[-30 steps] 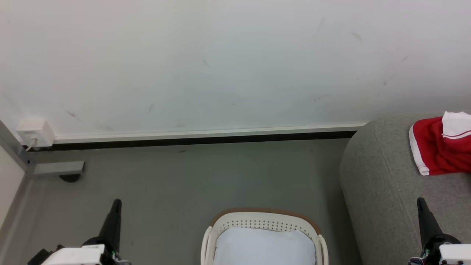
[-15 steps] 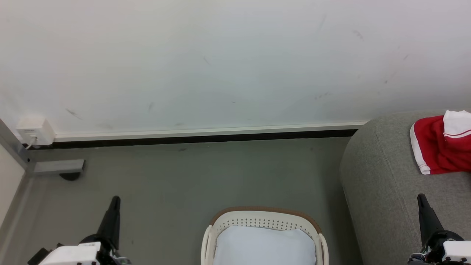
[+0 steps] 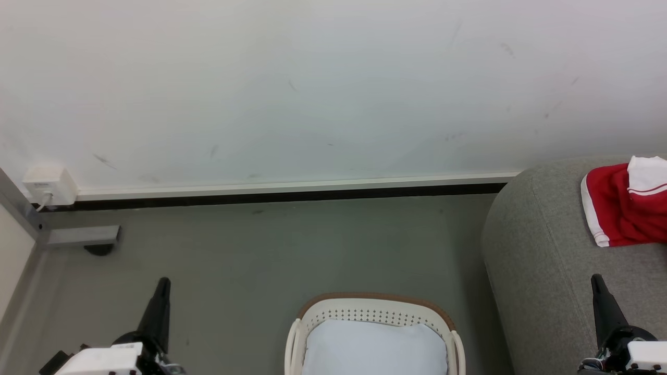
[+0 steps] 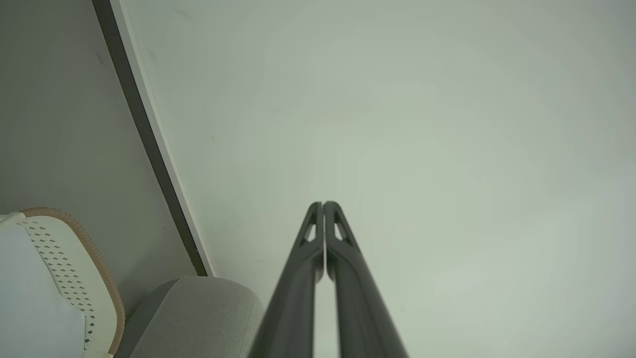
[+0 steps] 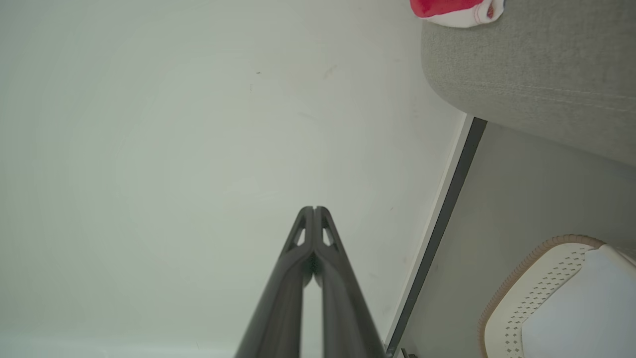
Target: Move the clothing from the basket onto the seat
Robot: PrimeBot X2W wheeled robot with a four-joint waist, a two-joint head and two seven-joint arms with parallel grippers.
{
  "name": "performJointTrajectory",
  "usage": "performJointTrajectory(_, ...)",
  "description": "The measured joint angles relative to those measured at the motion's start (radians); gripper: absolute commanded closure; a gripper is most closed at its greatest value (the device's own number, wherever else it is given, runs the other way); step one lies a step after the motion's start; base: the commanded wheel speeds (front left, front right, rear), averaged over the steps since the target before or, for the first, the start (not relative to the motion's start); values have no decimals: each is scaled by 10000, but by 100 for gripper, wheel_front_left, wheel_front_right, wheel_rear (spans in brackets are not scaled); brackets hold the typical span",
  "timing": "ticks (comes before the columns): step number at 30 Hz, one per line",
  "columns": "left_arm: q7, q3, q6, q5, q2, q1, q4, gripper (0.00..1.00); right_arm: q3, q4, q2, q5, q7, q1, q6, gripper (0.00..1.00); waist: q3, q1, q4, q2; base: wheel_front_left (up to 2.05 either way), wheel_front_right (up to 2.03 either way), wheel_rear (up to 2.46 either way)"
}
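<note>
Lying on the seat (image 3: pixel 547 281), at the right edge of the head view, the clothing (image 3: pixel 620 213) is being shown as a red heap with white panels and a white stripe. It is being carried by the top of the grey cushion, near the rounded corner that is closest to the wall (image 3: pixel 312 78).

The basket (image 3: pixel 374 303) is being seen at the bottom middle of the same view. It is standing on the grey floor (image 3: pixel 250 250), just beside the seat and to its left. A flat pale liner sheet (image 3: pixel 375 349) is being seen inside the basket.

The left gripper (image 3: pixel 163 282) is being held at the lower left, over the floor and well apart from the basket. In the left wrist view its 2 fingers (image 4: pixel 298 288) are being pressed together, tip against tip, and they are being pointed at the wall.

The right gripper (image 3: pixel 595 279) is being held at the lower right, in front of the seat cushion and well apart from the clothing. In the right wrist view its 2 fingers (image 5: pixel 278 298) are also being kept together, with no gap at the tips.

A small white socket box (image 3: pixel 49 186) is being seen low on the wall at the far left.
</note>
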Motion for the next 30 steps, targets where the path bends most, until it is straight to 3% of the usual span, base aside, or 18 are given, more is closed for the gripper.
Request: performJointTrajectory(30, 0, 0, 0, 0, 0, -1, 0, 100, 0, 0, 0, 2, 0, 0, 0, 100, 0, 0, 0, 1, 0, 0, 0)
